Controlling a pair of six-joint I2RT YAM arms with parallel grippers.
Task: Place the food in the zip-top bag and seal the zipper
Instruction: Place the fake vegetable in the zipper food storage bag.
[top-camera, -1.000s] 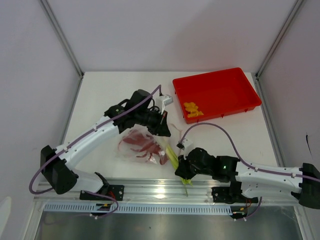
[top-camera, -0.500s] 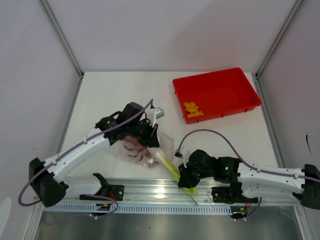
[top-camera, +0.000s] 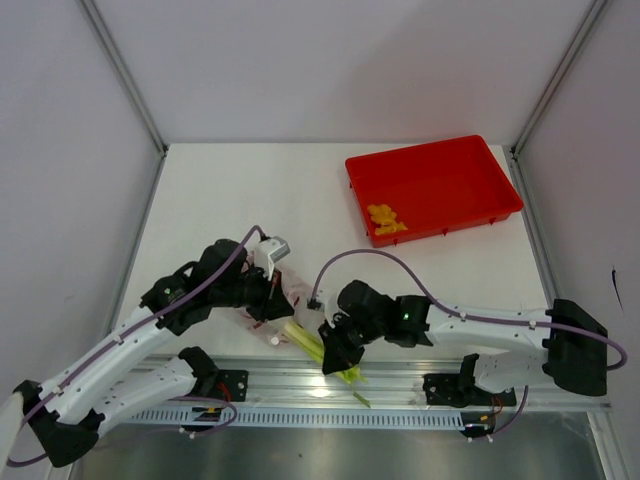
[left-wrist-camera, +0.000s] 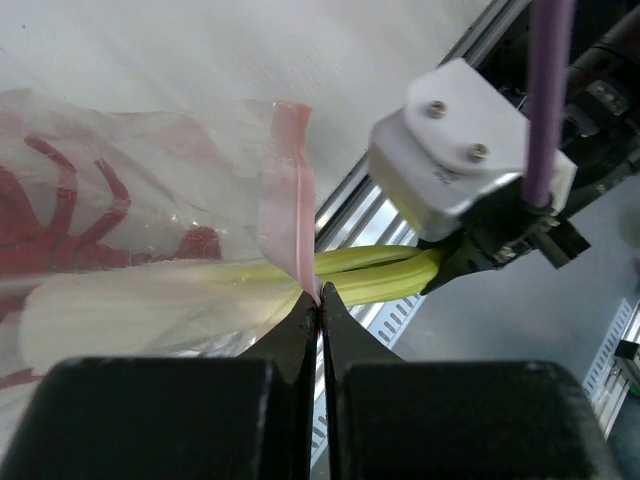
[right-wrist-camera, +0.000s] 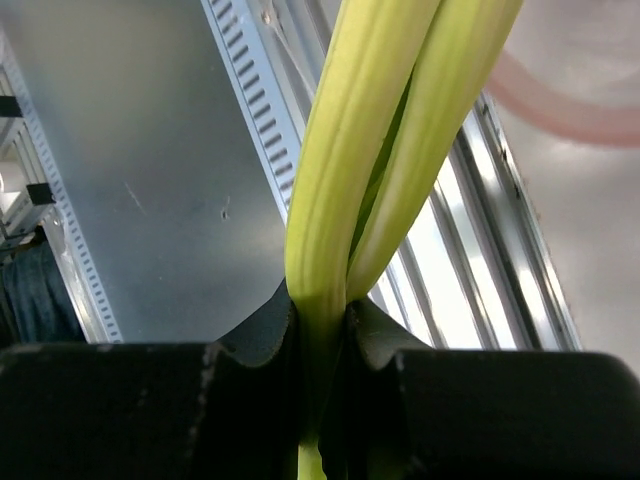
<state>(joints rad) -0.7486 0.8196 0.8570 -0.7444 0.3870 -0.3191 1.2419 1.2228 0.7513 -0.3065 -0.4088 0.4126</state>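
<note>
the leafy stalk (left-wrist-camera: 150, 310) lies with its pale white end inside the mouth of the zip-top bag (left-wrist-camera: 120, 170) and its green stems sticking out past the rim, over the metal rail (top-camera: 420, 372) at the near edge of the tabletop (top-camera: 230, 190); the right hand (right-wrist-camera: 320, 320) is clamped tight on those green stems, its fingers pressed against both sides of the stalk with no gap, just outside the bag's mouth; the left hand (left-wrist-camera: 319, 300) is closed, its two fingertips meeting on the lower end of the zipper (left-wrist-camera: 290, 200), the pink strip that stands up across the stalk right where it enters the bag; so the two hands sit close together, one on each side of the bag's rim, with the stalk bridging them; the dark red spiky shapes are a print on the clear plastic, beside the stalk's white end; the yellow-orange pieces (top-camera: 384, 218) sit well apart, in the near left corner of the red tray (top-camera: 450, 165) at the far right of the tabletop.
</note>
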